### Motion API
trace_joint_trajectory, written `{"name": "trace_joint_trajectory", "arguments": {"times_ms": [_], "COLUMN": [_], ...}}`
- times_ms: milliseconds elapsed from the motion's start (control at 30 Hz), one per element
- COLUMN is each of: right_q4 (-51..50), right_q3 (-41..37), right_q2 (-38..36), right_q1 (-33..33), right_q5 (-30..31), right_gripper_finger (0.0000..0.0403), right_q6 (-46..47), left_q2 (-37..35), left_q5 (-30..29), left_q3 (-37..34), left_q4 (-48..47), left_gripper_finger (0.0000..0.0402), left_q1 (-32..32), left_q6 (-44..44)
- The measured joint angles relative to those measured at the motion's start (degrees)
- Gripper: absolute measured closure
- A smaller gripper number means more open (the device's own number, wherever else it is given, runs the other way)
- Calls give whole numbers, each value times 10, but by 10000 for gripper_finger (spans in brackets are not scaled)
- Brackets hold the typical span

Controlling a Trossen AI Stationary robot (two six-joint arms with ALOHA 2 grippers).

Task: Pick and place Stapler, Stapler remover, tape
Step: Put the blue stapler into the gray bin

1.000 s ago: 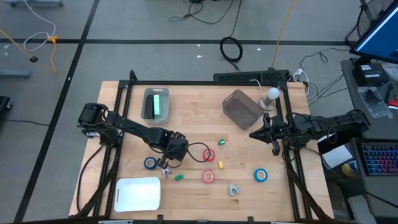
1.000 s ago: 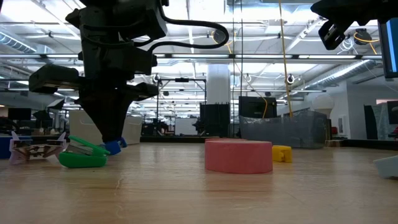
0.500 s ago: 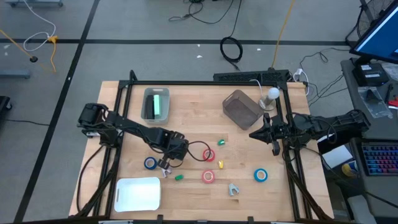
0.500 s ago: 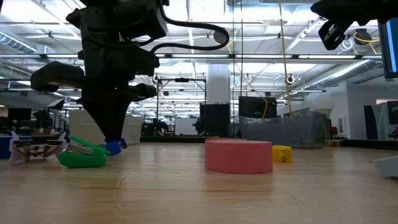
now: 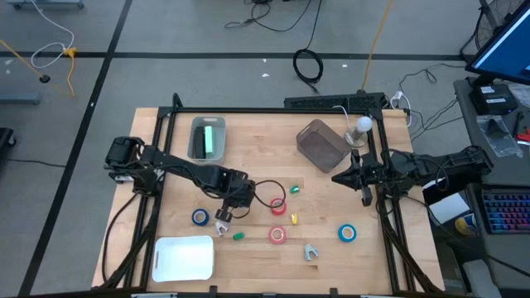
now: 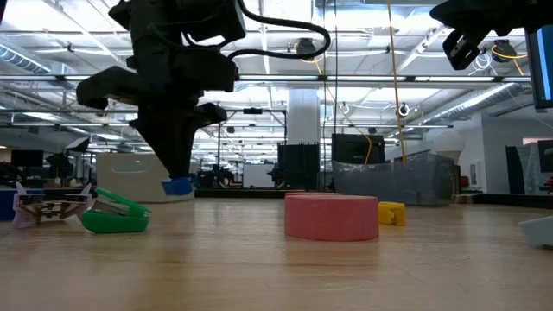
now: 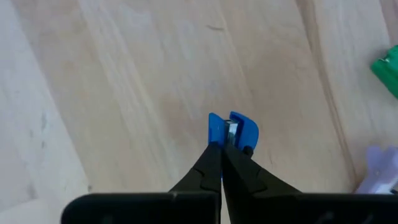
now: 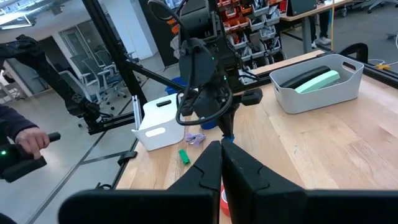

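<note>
Jaws of my left gripper (image 7: pixel 222 144) are pinching a small blue plastic stapler just above the wooden tabletop (image 5: pixel 257 149), near a blue tape roll (image 5: pixel 200 217). Such a thin grip risks slipping during travel. My right gripper (image 8: pixel 221 152) is waiting at the table's edge, jaws closed.

On the bench (image 5: pixel 257 141), the left hand (image 5: pixel 224 217) is near the middle-left, above the surface, and it holds a small stapler. One tape roll (image 5: pixel 199 217) lies just left of it. A small stapler (image 5: pixel 238 236) lies beside it toward the front edge. A tray (image 5: pixel 184 257) stands at the front-left corner. A bin (image 5: pixel 207 139) stands at the back. The right hand (image 5: pixel 338 178) waits at the right edge.
</note>
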Motion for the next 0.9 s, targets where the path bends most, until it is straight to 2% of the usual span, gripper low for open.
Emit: {"name": "trace_joint_trajectory", "arguments": {"times_ms": [167,600,800,900], "right_q4": [0,0,-1,-1], "right_q3": [0,0,0,0], "right_q2": [0,0,0,0], "right_q1": [0,0,0,0], "right_q5": [-1,-2,-2,-2], "right_gripper_finger": [399,399,399,399], "right_q6": [0,-2,-2,-2], "left_q2": [0,-1,-37,-57], "left_q5": [-30,-185,-227,-236], "left_q3": [39,204,212,212], "left_q4": [-77,-329,-432,-447], "left_gripper_finger": [401,401,401,401], "left_q1": [16,93,156,191], "left_q6": [-68,-271,-366,-400]}}
